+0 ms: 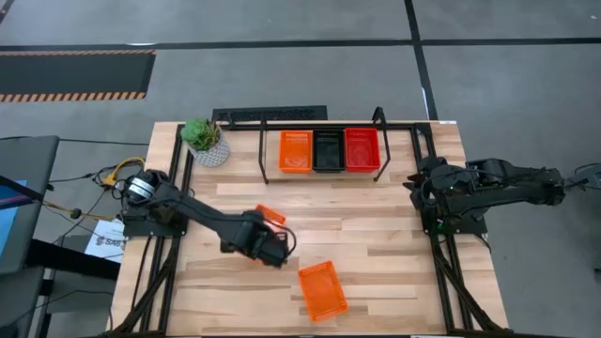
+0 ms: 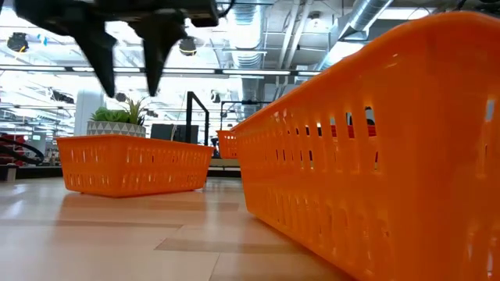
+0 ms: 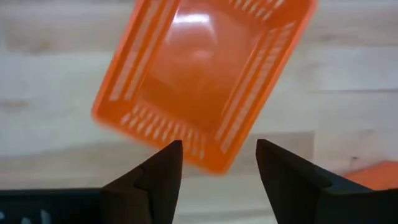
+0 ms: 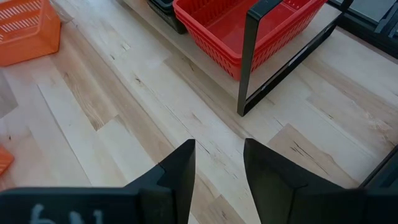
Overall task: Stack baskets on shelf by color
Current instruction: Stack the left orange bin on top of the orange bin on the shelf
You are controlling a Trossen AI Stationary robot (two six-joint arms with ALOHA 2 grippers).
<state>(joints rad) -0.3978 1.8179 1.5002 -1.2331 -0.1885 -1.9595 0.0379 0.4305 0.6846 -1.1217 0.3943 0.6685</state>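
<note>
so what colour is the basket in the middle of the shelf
Black basket, seen best in the high view.

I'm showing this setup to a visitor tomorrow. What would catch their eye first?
Probably the orange basket lying askew near the table's front edge. Next, the left pincer, open, hovering mid-table over a second orange basket. Then the shelf at the back, with orange, black and red baskets side by side.

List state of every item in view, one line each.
Left tool: open, empty, over the table above an orange basket.
Right tool: open, empty, parked at the table's right side.
Orange basket under left tool: upright, empty, on the table.
Front orange basket: upright, empty, on the table.
Shelf: holds orange, black and red baskets side by side.
Red basket: on shelf, empty.
Plant pot: upright.
</note>
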